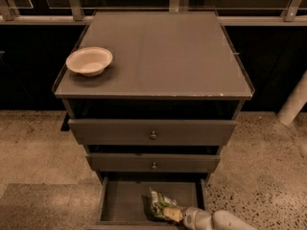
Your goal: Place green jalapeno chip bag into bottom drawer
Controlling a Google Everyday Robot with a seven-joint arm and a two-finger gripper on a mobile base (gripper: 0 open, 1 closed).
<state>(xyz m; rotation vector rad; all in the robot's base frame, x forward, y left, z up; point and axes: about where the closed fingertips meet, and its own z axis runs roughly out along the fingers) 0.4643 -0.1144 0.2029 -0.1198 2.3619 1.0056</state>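
Note:
The green jalapeno chip bag [161, 204] lies inside the open bottom drawer [122, 202], at its right front part. My gripper [176, 215] reaches into the drawer from the lower right on a white arm [225, 220] and is right at the bag's front end, touching it. The bag rests on or just above the drawer floor; I cannot tell which.
A pale round bowl [89, 61] sits on the left of the grey cabinet top [163, 51]. Two upper drawers with round knobs [153, 135] [153, 166] are shut or slightly ajar above. A white post [293, 102] stands at the right on the speckled floor.

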